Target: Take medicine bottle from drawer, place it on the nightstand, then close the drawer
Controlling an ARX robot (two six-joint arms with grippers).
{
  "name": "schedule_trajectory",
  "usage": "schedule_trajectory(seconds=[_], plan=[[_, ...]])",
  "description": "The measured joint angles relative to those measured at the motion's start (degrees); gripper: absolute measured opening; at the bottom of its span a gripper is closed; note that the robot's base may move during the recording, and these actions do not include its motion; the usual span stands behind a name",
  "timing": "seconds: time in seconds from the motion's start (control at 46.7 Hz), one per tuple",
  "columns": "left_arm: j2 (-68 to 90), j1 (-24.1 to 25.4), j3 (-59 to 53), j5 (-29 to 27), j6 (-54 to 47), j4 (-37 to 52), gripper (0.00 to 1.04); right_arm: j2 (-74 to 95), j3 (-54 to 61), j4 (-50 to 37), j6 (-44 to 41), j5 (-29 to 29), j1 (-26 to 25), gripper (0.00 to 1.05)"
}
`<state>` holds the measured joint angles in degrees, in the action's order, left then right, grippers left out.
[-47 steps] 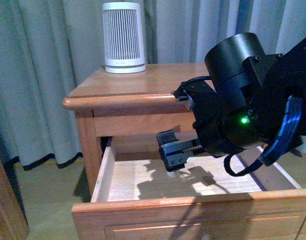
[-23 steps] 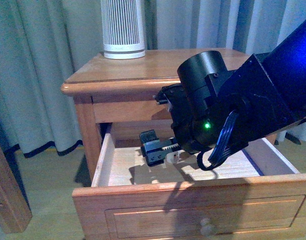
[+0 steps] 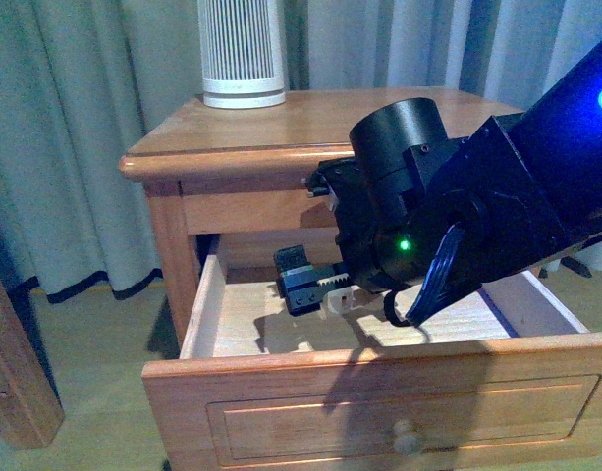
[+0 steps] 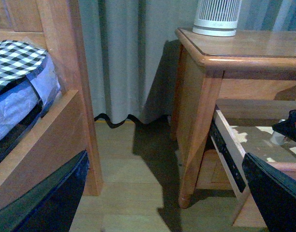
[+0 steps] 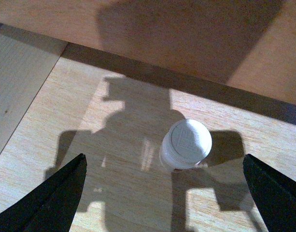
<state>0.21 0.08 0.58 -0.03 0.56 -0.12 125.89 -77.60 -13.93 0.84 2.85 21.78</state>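
The nightstand [image 3: 310, 123] stands against the curtain with its upper drawer [image 3: 379, 392] pulled out. In the right wrist view the medicine bottle [image 5: 185, 144] stands upright on the drawer's pale floor, showing its white cap. My right gripper [image 5: 163, 159] is open, its dark fingers wide on either side of the bottle without touching it. The front view shows that gripper [image 3: 315, 292] low inside the drawer under the big black arm. My left gripper [image 4: 162, 212] is open and empty above the floor beside the nightstand [image 4: 244, 48].
A large white ribbed cylinder [image 3: 242, 49] stands at the back of the nightstand top. A wooden bed frame [image 4: 65, 96] with checked bedding stands left of the nightstand. Grey curtains [image 3: 75, 147] hang behind. The drawer's back wall [image 5: 186, 43] is just beyond the bottle.
My right arm has swung left and reached lower into the drawer, bringing the gripper down near the bottle. The front view has shifted a little. Hardly any motion in the last half second.
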Motion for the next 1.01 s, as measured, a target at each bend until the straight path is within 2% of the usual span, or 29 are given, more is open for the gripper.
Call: schedule_trajectory(seconds=[1.007], plan=[[0.00,0.00,0.00,0.00,0.00,0.00,0.98,5.20,0.74,-4.61,-0.59,-2.16,-1.36,0.98]])
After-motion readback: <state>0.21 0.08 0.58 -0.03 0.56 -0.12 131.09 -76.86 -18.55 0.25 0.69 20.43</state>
